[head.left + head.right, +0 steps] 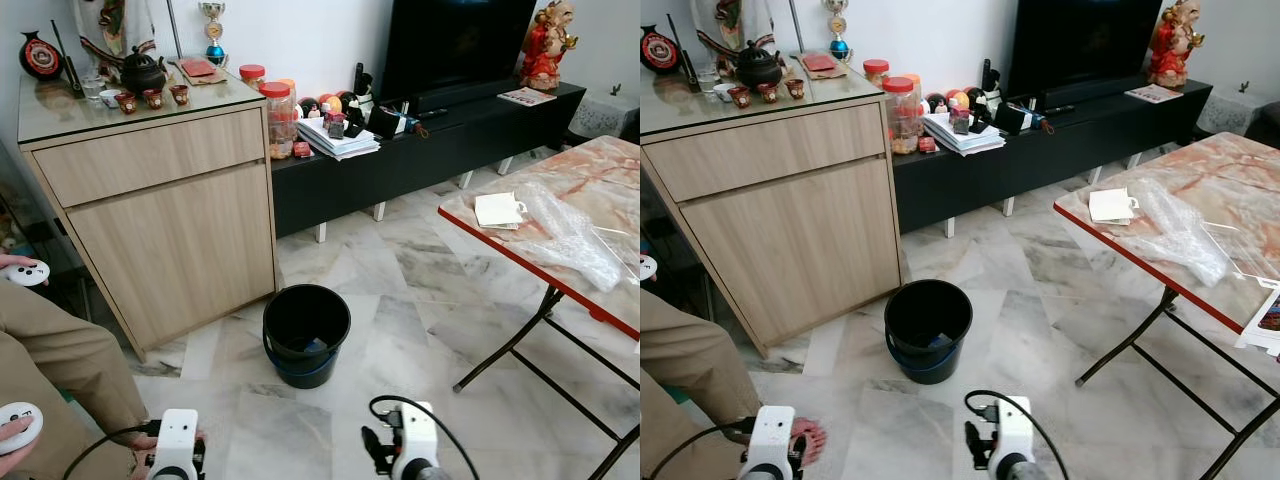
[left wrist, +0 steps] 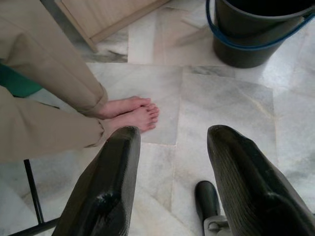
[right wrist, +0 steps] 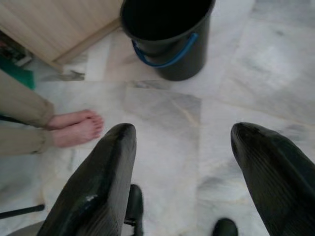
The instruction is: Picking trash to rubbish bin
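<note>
A black bin with a blue handle stands on the marble floor ahead, a small bluish item lying at its bottom. On the folding table to my right lie a crumpled clear plastic wrap and a white paper piece. Both arms hang low in front of me. In the left wrist view my left gripper is open over bare floor, the bin beyond it. My right gripper is open too, empty, with the bin just ahead.
A person sits at my left in beige trousers, bare feet on the floor, a white controller in hand. A wooden cabinet stands behind the bin, a black TV stand further back. The table's legs spread over the floor.
</note>
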You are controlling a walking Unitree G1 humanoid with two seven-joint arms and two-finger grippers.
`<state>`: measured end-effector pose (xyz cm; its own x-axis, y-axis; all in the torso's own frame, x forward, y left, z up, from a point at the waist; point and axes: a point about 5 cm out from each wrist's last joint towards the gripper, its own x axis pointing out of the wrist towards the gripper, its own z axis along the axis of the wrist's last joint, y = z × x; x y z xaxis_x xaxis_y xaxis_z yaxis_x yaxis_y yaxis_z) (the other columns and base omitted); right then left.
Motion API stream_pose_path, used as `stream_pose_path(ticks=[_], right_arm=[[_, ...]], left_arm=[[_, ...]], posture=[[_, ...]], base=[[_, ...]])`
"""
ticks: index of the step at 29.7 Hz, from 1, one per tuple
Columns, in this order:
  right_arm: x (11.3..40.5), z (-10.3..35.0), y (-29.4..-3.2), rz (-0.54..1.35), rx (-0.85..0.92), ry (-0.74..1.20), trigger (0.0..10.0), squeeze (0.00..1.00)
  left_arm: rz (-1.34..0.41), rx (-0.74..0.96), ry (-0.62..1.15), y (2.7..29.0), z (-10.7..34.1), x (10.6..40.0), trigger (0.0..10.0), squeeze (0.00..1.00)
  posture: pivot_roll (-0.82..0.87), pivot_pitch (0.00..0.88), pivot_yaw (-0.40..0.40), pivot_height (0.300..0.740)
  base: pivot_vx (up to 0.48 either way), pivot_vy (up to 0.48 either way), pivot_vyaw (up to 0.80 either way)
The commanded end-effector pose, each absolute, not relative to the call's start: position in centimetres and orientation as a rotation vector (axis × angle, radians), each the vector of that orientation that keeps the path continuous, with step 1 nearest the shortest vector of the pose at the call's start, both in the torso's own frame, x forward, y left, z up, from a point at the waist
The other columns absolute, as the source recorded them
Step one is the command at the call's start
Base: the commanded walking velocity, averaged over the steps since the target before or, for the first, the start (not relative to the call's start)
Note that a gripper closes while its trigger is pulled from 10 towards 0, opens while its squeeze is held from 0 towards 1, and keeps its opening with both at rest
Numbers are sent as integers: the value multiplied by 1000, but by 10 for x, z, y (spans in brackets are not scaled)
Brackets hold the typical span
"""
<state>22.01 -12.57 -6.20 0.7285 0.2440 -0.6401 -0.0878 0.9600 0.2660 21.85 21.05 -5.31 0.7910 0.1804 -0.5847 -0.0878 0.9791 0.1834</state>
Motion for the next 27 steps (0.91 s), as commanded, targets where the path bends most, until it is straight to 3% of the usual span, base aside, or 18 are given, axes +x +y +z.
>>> stream_pose_path(ticks=[1,23,27], right_arm=[[221,-61,-124,188,222,724,10000,0],[223,-59,-124,194,203,712,10000,0],[234,-50,-132,207,137,636,10000,0]], left_arm=[[130,154,638,208,-52,220,10000,0],[132,164,630,209,-51,222,10000,0],[210,168,546,220,-41,229,10000,0]], posture=[[51,0,-57,740],[47,3,-51,740],[50,1,-50,740]], base=[[0,0,0],[0,0,0],[0,0,0]])
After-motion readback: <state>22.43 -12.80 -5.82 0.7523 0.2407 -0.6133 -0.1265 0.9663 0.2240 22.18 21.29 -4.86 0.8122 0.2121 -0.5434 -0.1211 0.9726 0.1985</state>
